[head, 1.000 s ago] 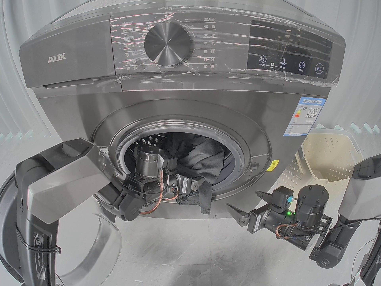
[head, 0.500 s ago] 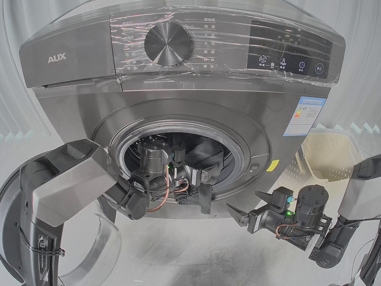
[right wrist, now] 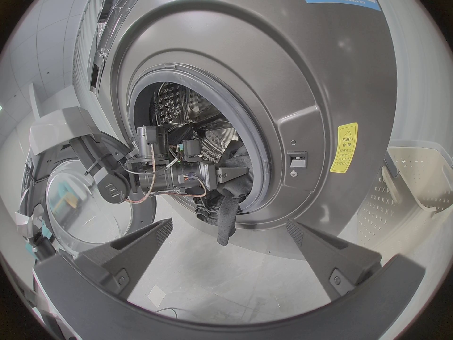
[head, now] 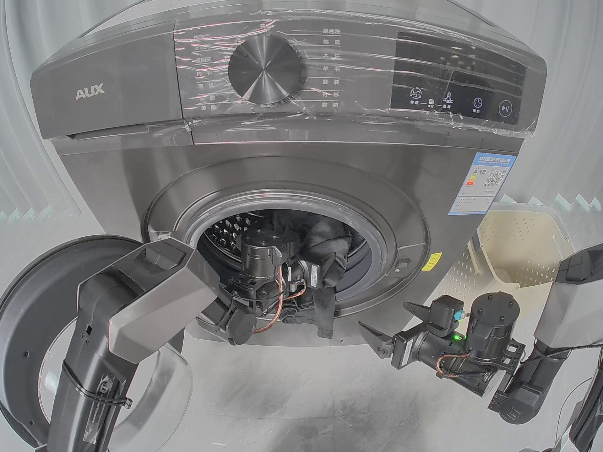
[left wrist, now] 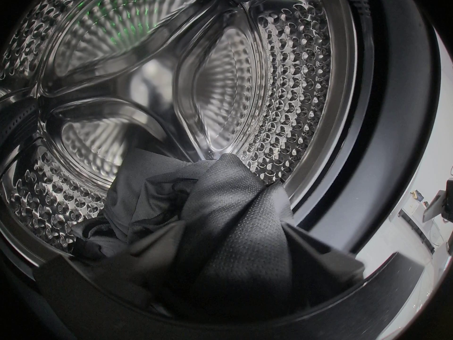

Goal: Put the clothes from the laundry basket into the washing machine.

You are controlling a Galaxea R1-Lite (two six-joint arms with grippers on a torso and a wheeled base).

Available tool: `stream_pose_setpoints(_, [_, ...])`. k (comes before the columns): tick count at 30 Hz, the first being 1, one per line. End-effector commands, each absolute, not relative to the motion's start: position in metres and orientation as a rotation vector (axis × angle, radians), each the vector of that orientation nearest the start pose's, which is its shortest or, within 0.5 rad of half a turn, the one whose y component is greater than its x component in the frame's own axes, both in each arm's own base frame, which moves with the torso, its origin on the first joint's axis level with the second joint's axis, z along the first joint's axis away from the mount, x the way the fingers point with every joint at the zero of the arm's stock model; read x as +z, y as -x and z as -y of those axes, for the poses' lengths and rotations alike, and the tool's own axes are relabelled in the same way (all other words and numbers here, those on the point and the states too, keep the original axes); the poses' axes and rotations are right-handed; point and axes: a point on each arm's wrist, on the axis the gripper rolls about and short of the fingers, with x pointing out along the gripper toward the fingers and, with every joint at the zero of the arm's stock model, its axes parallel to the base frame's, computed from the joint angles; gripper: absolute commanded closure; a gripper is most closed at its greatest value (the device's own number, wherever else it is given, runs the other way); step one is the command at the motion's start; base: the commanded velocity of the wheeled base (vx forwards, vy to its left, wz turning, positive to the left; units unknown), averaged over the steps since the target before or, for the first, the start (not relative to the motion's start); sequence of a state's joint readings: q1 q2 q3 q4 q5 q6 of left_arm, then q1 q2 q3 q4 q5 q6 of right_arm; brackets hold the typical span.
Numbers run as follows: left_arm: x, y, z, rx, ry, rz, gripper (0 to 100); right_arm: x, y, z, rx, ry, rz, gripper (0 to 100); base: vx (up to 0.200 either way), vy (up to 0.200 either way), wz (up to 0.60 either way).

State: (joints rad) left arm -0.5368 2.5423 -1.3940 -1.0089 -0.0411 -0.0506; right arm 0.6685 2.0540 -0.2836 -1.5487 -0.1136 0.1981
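Head: my left claw (head: 316,272) in the washing machine (head: 377,177) mouth, on dark clothes (head: 328,241); right claw (head: 383,316) wide open, empty, below the door ring.
Left wrist: fingers (left wrist: 325,265) spread, clothes bunched between.
Right wrist: laundry basket (right wrist: 415,185) beside the machine.

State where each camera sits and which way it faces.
Head view: on the head, looking forward and down at the washing machine; left arm and right gripper show.
Left wrist view: at the mouth of the drum, facing inward at the clothes; left gripper flanks them.
Right wrist view: low outside, facing the drum's mouth; right gripper in foreground.
All three share the clothes.
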Motion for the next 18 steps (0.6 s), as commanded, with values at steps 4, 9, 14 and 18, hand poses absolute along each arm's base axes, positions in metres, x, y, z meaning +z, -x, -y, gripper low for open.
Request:
stream_pose_setpoints(4, [0.034,-0.456,0.252,-0.466,0.054,-0.002,100,0.057,-0.220,-0.172,0.532,-0.107,-0.259,0,0.000,0.000,0.00])
stream_pose_setpoints(9, [0.051,-0.475,0.242,-0.392,0.080,0.088,100,0.057,-0.220,-0.172,0.532,-0.107,-0.259,0,0.000,0.000,0.00])
stream_pose_setpoints(14, [0.058,-0.483,0.238,-0.368,0.092,0.119,100,0.057,-0.220,-0.172,0.532,-0.107,-0.259,0,0.000,0.000,0.00])
stream_pose_setpoints(18, [0.054,-0.483,0.236,-0.360,0.087,0.109,100,0.057,-0.221,-0.171,0.530,-0.107,-0.259,0,0.000,0.000,0.00])
